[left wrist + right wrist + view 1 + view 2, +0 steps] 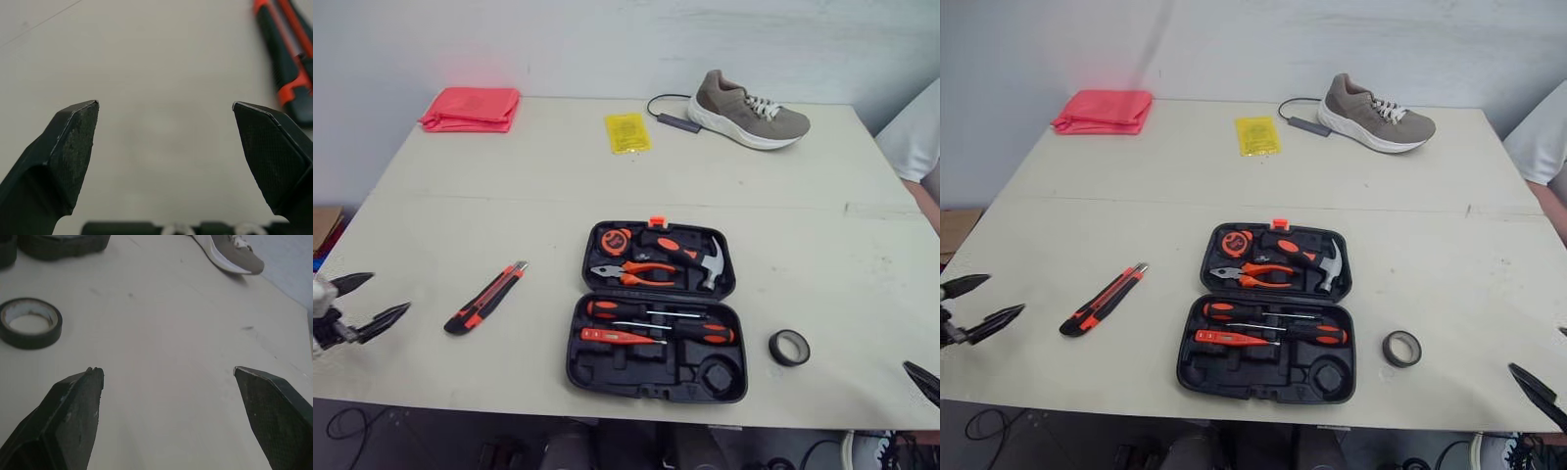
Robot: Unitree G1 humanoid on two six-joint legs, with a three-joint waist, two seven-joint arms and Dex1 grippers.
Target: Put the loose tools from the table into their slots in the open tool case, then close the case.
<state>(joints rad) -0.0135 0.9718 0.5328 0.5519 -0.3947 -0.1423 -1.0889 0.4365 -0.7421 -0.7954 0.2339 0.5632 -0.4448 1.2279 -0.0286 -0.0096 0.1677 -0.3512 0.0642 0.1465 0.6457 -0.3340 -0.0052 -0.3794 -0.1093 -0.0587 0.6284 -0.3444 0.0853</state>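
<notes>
Overhead, the utility knife point(485, 298) is lying left of the open tool case point(656, 323). At the left wrist, the left gripper point(166, 105) is gaping near it: stiff, light, probably best pinched mid-handle. At the right wrist, the right gripper point(168, 377) is gaping near the tape roll point(29, 342).

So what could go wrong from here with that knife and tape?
The utility knife lies flat, so the open fingers of the left gripper may skid it away. The tape roll sits near the front edge of the table; a nudge from the right gripper could knock it off. A badly seated tool might stop the tool case closing.
</notes>
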